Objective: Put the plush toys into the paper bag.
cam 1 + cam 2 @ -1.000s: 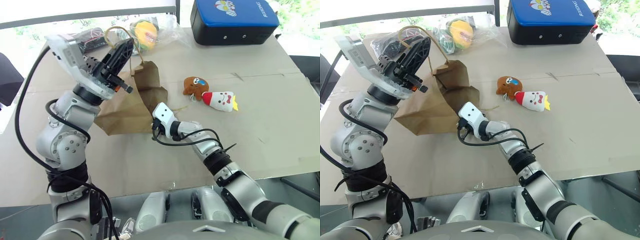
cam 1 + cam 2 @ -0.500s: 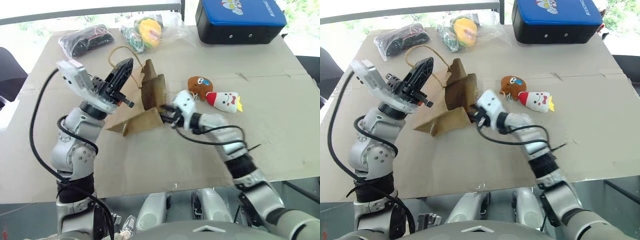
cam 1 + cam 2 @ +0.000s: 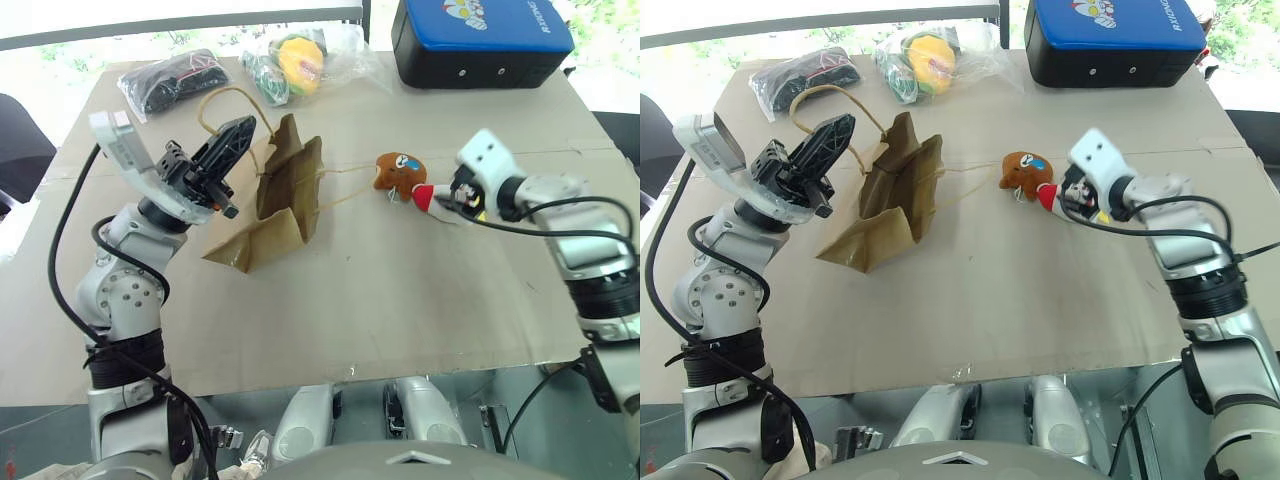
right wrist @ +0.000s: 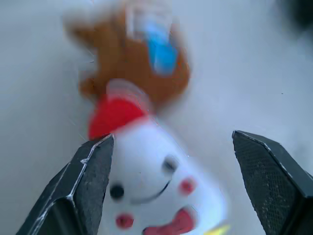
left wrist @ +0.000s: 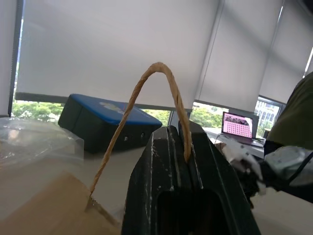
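Cardboard-topped table [image 3: 400, 290], crumpled paper bag [image 3: 275, 205]

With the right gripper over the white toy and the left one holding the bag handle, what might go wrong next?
1. The white plush toy touches the brown plush toy; the open right gripper might nudge or catch both.
2. The paper bag lies slumped, held by one handle in the shut left gripper; its mouth may be too narrow for a drop.

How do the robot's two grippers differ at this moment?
The left gripper is shut on the paper bag's handle, raised above the table; the right gripper is open and empty, its fingers either side of the white plush toy. Both have black fingers.
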